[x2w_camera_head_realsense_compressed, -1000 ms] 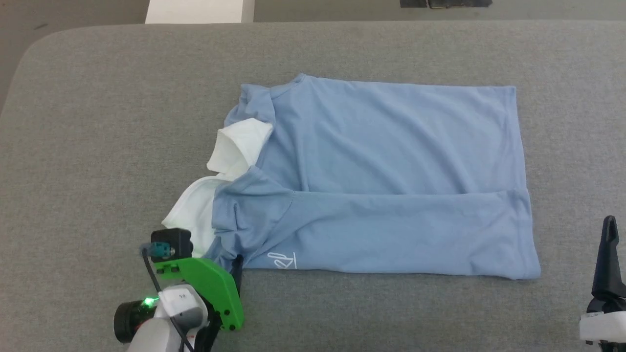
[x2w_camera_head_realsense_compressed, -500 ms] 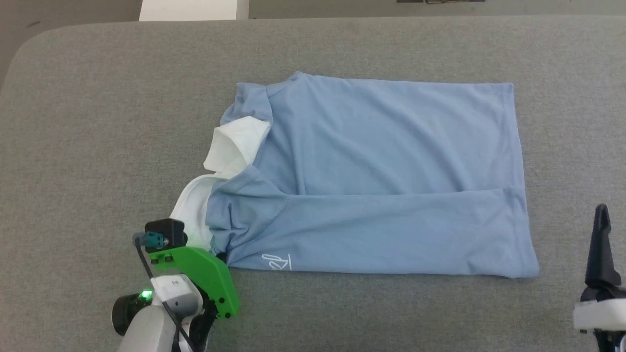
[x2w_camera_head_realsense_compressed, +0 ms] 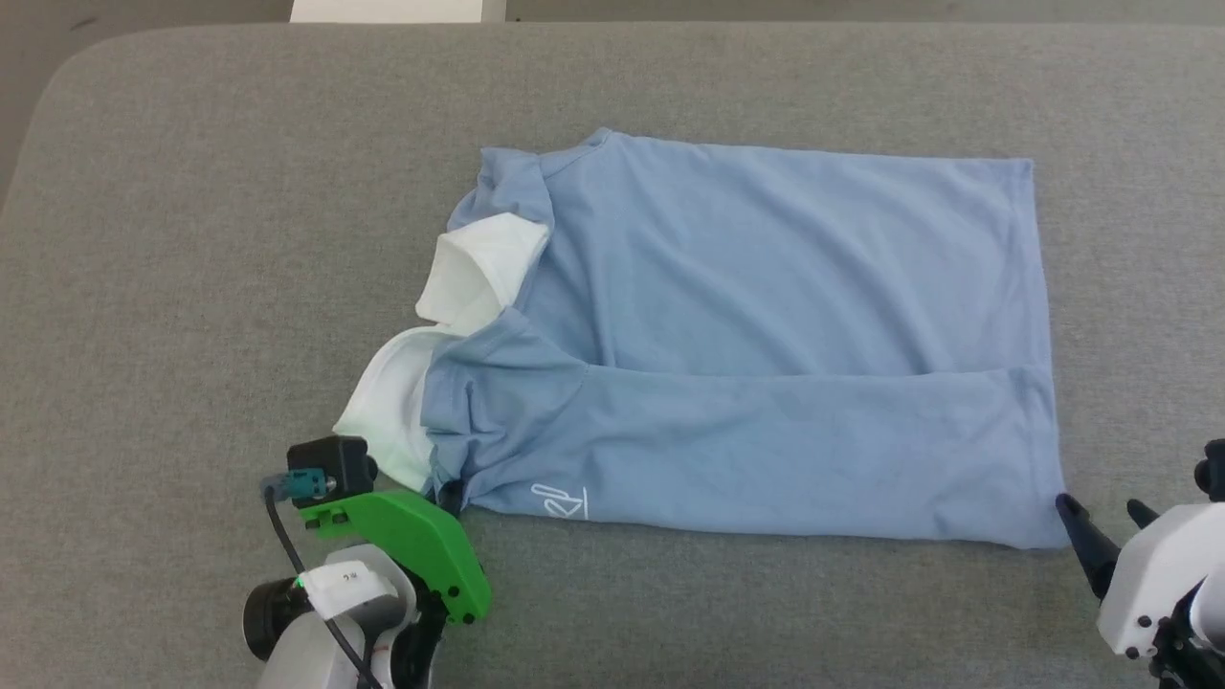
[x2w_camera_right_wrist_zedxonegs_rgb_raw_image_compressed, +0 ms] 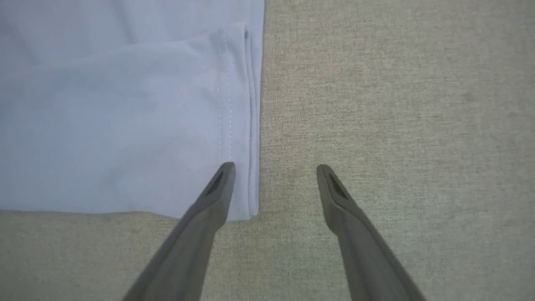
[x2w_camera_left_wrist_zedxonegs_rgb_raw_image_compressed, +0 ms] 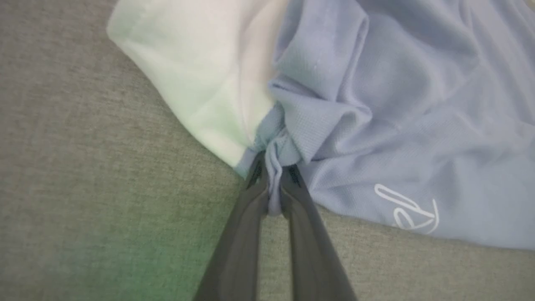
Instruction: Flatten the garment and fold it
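Garment (x2w_camera_head_realsense_compressed: 766, 287) lies part-folded on the tabletop (x2w_camera_head_realsense_compressed: 191, 239); left claw (x2w_camera_left_wrist_zedxonegs_rgb_raw_image_compressed: 273, 175) is pinched on its bunched collar-end corner, right claw (x2w_camera_right_wrist_zedxonegs_rgb_raw_image_compressed: 273, 171) gapes empty at the hem corner, so I'd seat it on both layers, then lift both ends level to avoid skew.

A broad grey woven-fabric tabletop (x2w_camera_head_realsense_compressed: 239, 191) with a rounded corner lies evenly lit. Beyond it are dull brownish floor (x2w_camera_head_realsense_compressed: 24, 48) and a flat white panel (x2w_camera_head_realsense_compressed: 397, 10).
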You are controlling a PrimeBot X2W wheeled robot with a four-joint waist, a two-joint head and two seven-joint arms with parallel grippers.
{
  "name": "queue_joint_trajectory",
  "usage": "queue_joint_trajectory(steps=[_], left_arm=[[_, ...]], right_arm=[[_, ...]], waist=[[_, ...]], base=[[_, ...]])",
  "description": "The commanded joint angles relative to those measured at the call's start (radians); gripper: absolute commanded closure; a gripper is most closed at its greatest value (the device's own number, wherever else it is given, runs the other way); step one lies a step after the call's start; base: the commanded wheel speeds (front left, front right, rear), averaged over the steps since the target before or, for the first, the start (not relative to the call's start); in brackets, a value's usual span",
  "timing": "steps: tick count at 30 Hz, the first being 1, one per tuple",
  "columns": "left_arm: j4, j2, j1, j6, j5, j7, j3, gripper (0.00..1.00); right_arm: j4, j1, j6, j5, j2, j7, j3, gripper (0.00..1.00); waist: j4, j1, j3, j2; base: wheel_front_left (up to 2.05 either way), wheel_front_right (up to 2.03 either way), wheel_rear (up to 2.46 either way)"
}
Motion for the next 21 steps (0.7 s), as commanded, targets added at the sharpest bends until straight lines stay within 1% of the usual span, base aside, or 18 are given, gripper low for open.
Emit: queue_joint_trajectory(steps=[1, 8, 9, 10, 11, 16, 21], left_arm=[[-0.001, -0.007, -0.002, -0.002, -0.012, -0.002, -0.008, 1.00], [0.005, -0.004, -0.020, -0.006, -0.017, -0.007, -0.009, 1.00], [0.006, -0.004, -0.022, -0.005, -0.017, -0.007, -0.009, 1.00], [0.006, -0.004, -0.023, -0.004, -0.017, -0.007, -0.010, 1.00], [0.006, -0.005, -0.025, -0.003, -0.018, -0.007, -0.010, 1.00], [0.013, -0.011, -0.028, -0.002, -0.045, -0.020, 0.005, 1.00], [0.001, -0.015, -0.006, 0.003, -0.076, -0.038, 0.027, 1.00]], right_arm=[[0.005, -0.020, -0.001, -0.001, -0.006, 0.029, 0.009, 0.00], [0.044, -0.025, -0.001, 0.019, 0.003, 0.120, 0.037, 0.00], [0.051, -0.026, -0.001, 0.024, 0.009, 0.128, 0.037, 0.36], [0.055, -0.027, -0.001, 0.022, 0.011, 0.130, 0.036, 0.90], [0.060, -0.027, -0.001, 0.018, 0.010, 0.134, 0.042, 1.00], [0.068, -0.048, -0.001, 0.027, 0.022, 0.101, 0.030, 1.00], [0.058, -0.060, -0.001, 0.040, 0.033, 0.067, 0.004, 1.00]], waist=[[0.009, 0.0000, 0.011, 0.0000], [0.024, 0.0000, 0.029, 0.0000], [0.026, 0.0000, 0.030, 0.0000], [0.027, 0.0000, 0.031, 0.0000], [0.029, 0.0000, 0.032, 0.0000], [0.027, 0.0000, 0.029, 0.0000], [0.019, 0.0000, 0.001, 0.0000]], base=[[0.00, 0.00, 0.00], [0.00, 0.00, 0.00], [0.00, 0.00, 0.00], [0.00, 0.00, 0.00], [0.00, 0.00, 0.00], [0.00, 0.00, 0.00], [0.00, 0.00, 0.00]])
